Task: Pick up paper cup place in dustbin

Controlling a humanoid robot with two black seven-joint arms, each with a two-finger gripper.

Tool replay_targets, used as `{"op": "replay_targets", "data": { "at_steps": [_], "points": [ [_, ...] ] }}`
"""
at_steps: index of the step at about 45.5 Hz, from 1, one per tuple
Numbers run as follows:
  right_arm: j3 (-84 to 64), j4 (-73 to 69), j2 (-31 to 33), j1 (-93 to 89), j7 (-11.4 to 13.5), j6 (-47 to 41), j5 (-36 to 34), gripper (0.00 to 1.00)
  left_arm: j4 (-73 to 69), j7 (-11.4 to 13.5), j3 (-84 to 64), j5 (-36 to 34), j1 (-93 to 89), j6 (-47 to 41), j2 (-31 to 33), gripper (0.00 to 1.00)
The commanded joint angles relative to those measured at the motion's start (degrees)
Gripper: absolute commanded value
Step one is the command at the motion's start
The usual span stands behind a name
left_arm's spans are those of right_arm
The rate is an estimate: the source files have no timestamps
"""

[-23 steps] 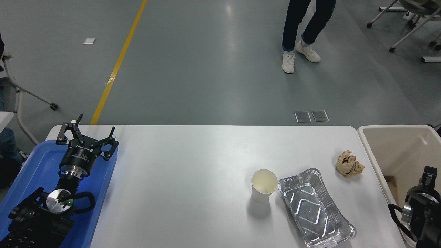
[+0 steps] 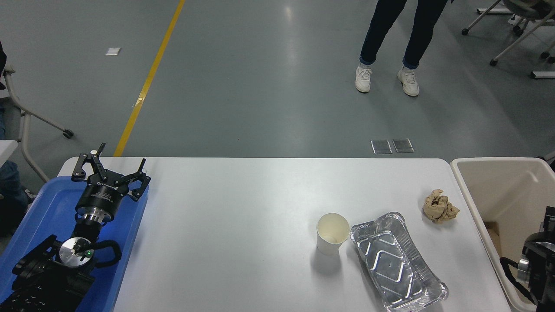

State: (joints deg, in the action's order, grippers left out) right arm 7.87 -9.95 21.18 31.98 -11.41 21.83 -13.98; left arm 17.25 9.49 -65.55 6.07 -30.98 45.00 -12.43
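1 paper cup [image 2: 332,234] upright on table [image 2: 243,208], touching foil tray [image 2: 396,261]; dustbin [image 2: 498,167] at right edge.
Likely light, thin-walled, crushable: pinch mid-wall gently. Right gripper [image 2: 540,255] mostly cropped, jaws' state unclear; left gripper [image 2: 110,173] parked over blue tray [image 2: 41,208], jaws spread, empty.

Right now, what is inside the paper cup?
The paper cup stands upright and open; only its cream inner wall and bare bottom show. Nothing appears inside it.

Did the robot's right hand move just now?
Yes. The right hand slid toward the picture's right edge, over the dustbin, which stayed put. Less of it shows now. The paper cup is untouched.
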Motion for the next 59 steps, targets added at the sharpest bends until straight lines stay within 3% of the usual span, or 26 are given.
{"op": "replay_targets", "data": {
  "at_steps": [1,27,36,42,50,59],
  "points": [
    [-5.4,-0.1,0.0,1.4,0.0,0.0,0.0,1.0,0.0,0.0,0.0,0.0,0.0,0.0,0.0,0.99],
    [-8.6,-2.1,2.1,4.7,0.1,-0.5,-0.3,1.0,0.0,0.0,0.0,0.0,0.0,0.0,0.0,0.99],
    [-11.9,-22.3,14.4,8.2,0.1,-2.9,0.0,1.0,0.0,0.1,0.0,0.0,0.0,0.0,0.0,0.99],
    [-25.7,-32.6,18.5,16.9,0.0,-3.5,0.8,1.0,0.0,0.0,0.1,0.0,0.0,0.0,0.0,0.99],
    [-50.6,-44.2,19.2,35.0,-0.7,-4.6,3.6,1.0,0.0,0.0,0.1,-0.1,0.0,0.0,0.0,0.99],
    [-63.5,-62.5,21.8,56.8,-1.7,-15.1,16.0,1.0,0.0,0.0,0.2,-0.1,-0.1,0.0,0.0,0.99]
  ]
}}
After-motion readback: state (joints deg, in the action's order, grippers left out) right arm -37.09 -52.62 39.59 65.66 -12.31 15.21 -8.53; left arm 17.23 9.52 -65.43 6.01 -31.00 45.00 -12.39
